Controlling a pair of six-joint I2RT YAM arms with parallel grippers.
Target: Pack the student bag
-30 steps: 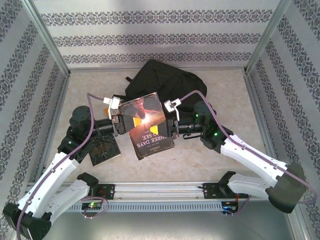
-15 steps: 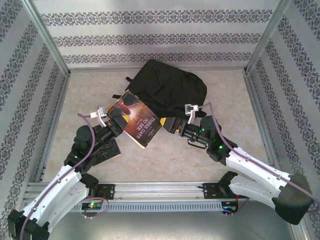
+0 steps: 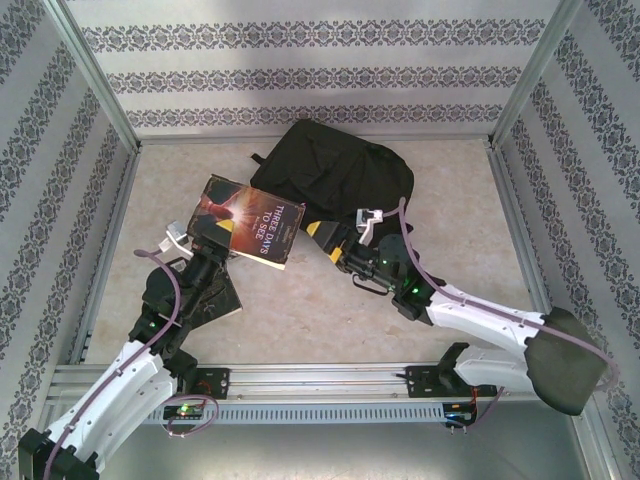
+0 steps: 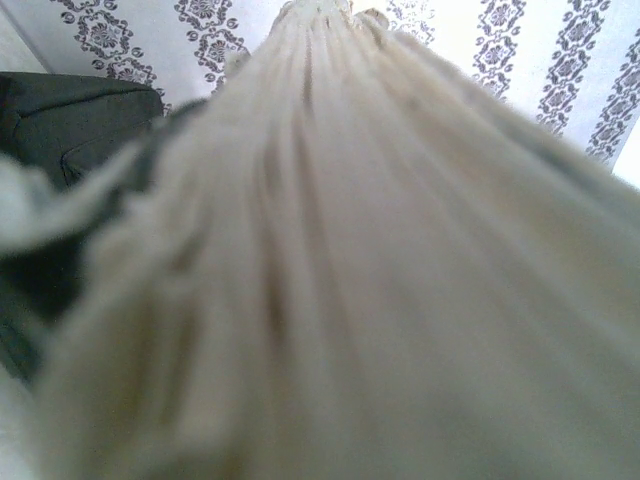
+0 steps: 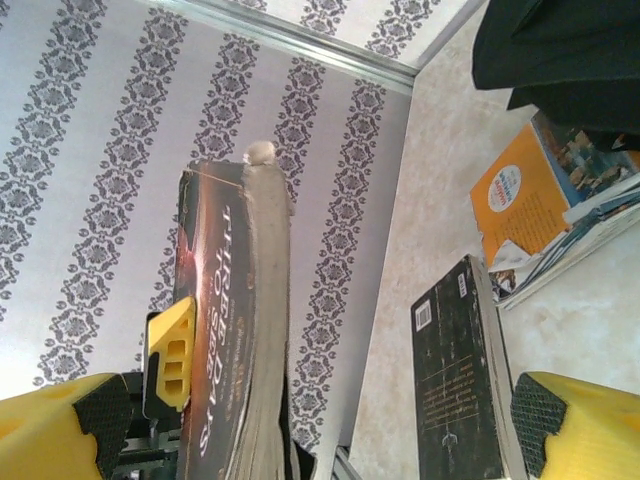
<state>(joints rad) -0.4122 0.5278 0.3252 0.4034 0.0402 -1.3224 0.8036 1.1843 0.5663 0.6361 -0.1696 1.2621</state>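
Top external shows your left end effector point(image 3: 210, 240) clamped on the raised paperback point(image 3: 250, 218), left of centre. Your right end effector point(image 3: 328, 240) gapes wide, holding nothing, just right of it. Beyond both, the student bag point(image 3: 340, 170) lies at the far middle of the counter point(image 3: 300, 315).

The pale bench point(image 3: 330, 310) carries the student bag point(image 3: 335, 175) at its far middle, a dark book point(image 3: 226, 298) (partly under the left arm) nearer left, and an orange book point(image 5: 515, 195) near the bag.
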